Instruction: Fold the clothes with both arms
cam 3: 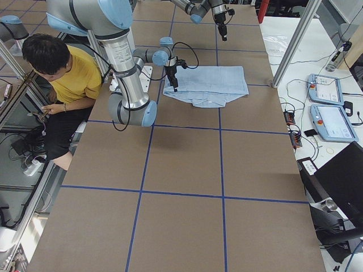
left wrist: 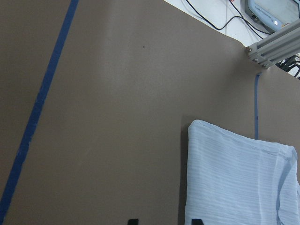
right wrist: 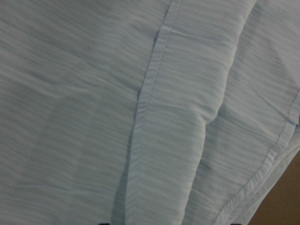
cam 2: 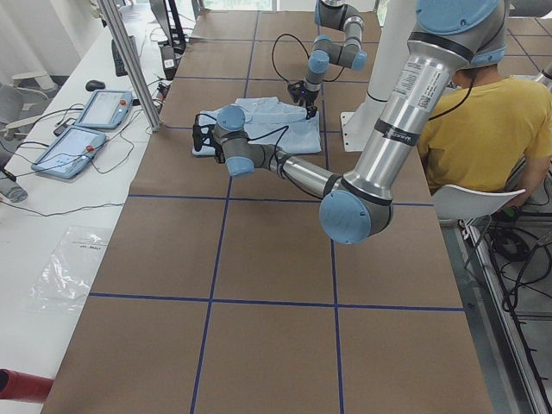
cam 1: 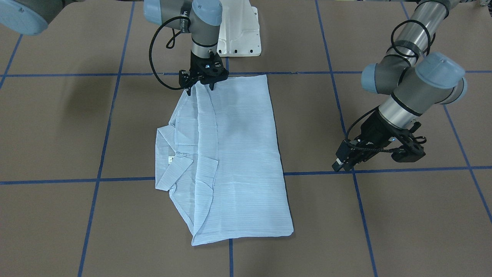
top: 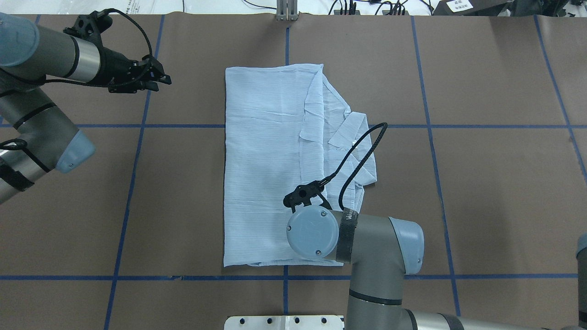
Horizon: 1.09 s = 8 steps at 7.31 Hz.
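The light-blue striped shirt point(cam 1: 242, 154) lies flat in the middle of the table point(top: 481, 197), folded into a long rectangle. Its collar point(cam 1: 169, 154) and white neck tag show on the side toward my right arm. My right gripper point(cam 1: 200, 89) points straight down on the shirt's edge nearest the robot base. Its fingers are apart and straddle a folded seam point(right wrist: 140, 117). In the overhead view the wrist hides it. My left gripper point(top: 164, 79) is open and empty. It hovers over bare table, off the shirt's far corner point(left wrist: 201, 129).
The white mounting pedestal point(cam 1: 238, 34) stands just behind the shirt. Blue tape lines point(cam 1: 96, 179) grid the brown table. A person in yellow point(cam 3: 57, 73) sits beside the robot. Two teach pendants point(cam 3: 329, 107) and an aluminium post point(top: 286, 11) are at the table's far edge.
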Motion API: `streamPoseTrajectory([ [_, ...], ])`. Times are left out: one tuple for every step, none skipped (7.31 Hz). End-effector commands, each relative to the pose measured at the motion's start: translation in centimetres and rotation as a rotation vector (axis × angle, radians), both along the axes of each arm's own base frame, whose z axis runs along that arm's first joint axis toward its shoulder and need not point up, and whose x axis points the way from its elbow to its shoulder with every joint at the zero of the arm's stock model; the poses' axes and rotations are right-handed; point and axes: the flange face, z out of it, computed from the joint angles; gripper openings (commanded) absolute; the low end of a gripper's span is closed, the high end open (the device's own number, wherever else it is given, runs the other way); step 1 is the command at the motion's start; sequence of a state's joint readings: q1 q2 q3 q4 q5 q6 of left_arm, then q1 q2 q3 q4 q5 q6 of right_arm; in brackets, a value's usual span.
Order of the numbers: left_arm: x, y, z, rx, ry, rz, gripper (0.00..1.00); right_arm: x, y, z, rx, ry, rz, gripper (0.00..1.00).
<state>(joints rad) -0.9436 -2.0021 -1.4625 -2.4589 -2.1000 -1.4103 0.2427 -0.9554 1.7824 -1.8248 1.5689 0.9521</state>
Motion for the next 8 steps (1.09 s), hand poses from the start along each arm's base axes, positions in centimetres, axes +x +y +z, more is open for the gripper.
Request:
streamPoseTrajectory([
  [0.0, 0.0, -0.2, 0.001, 0.003, -0.001, 0.48, 1.3, 0.1, 1.3, -0.019, 0.065, -0.004, 0.86],
  [-0.1, 0.0, -0.4, 0.003, 0.005, -0.001, 0.48, 4.5, -0.4, 2.4, -0.012, 0.091, -0.015, 0.85],
  [-0.3, 0.1, -0.5, 0.007, 0.009, -0.003, 0.48, 8.3, -0.5, 4.1, 0.012, 0.105, -0.041, 0.85],
  [-0.4, 0.2, -1.0, 0.01, 0.015, -0.004, 0.48, 11.3, 0.3, 7.5, -0.002, 0.144, -0.037, 0.85],
  [-0.5, 0.3, -1.4, 0.015, 0.02, -0.004, 0.48, 12.4, 0.7, 7.7, -0.014, 0.138, -0.015, 0.86],
  [-0.6, 0.4, -1.8, 0.019, 0.025, -0.001, 0.48, 12.6, 0.8, 7.6, -0.052, 0.125, 0.048, 0.86],
  [-0.8, 0.2, -1.8, 0.019, 0.025, -0.006, 0.48, 11.5, 1.3, 6.6, -0.072, 0.101, 0.053, 0.86],
  [-1.0, 0.2, -1.9, 0.021, 0.027, -0.006, 0.48, 10.6, 0.1, 4.5, -0.065, 0.067, 0.069, 0.86],
])
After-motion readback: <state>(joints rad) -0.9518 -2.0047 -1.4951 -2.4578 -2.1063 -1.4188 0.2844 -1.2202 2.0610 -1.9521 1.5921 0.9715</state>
